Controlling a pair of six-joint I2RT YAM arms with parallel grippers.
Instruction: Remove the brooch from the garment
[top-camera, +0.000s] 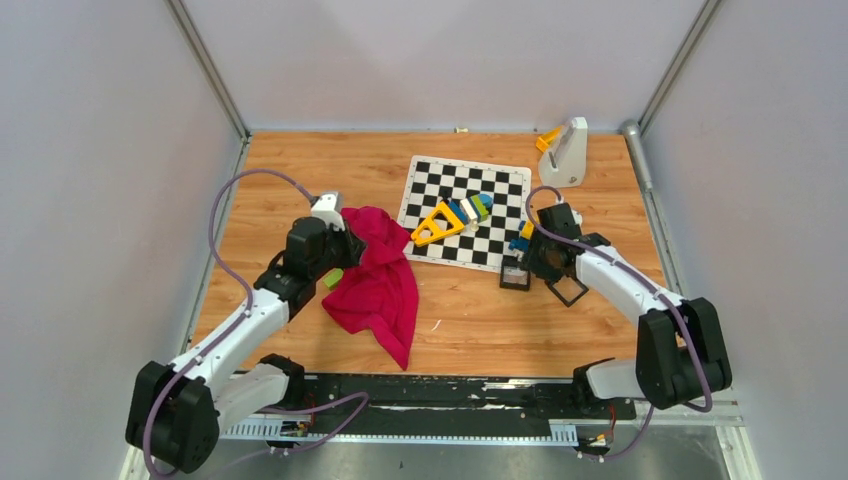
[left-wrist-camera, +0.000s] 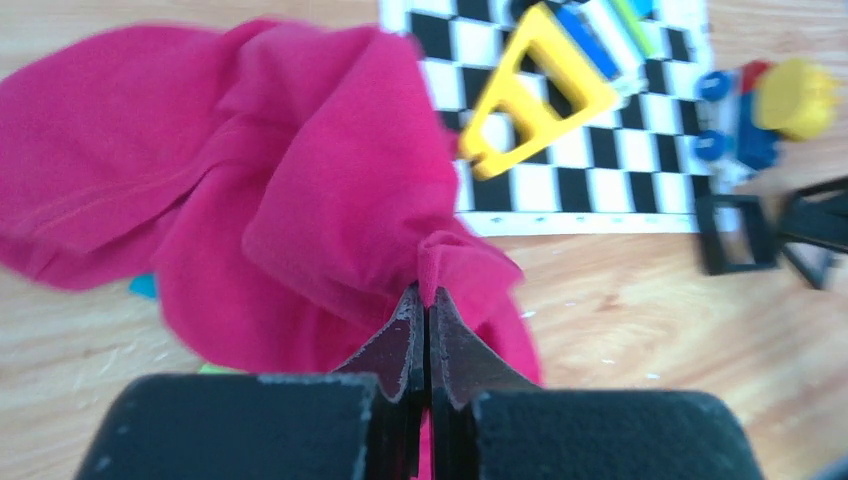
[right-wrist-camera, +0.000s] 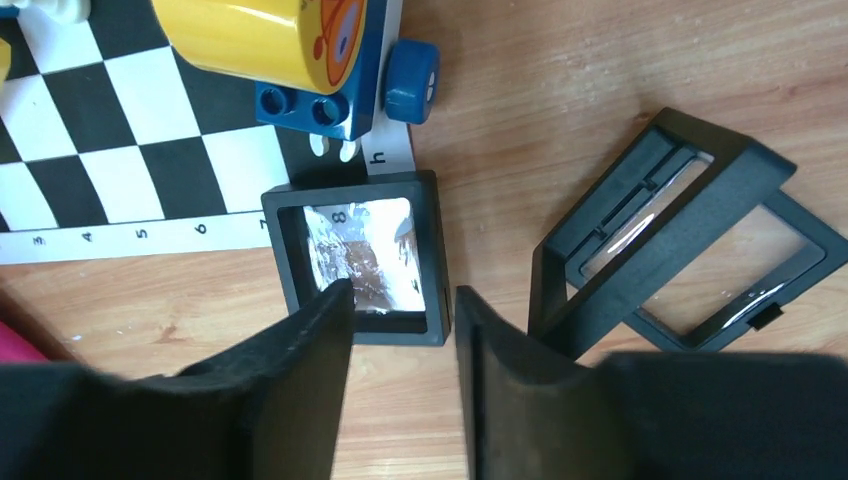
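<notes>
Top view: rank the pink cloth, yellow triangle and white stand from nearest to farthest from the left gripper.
1. The pink cloth, pinched in the left gripper.
2. The yellow triangle, to the right on the chequered board.
3. The white stand, at the far right corner.

Garment (top-camera: 375, 280) left of board (top-camera: 500, 195), frames (top-camera: 515, 275) just before board, blocks (top-camera: 472, 208) on board
</notes>
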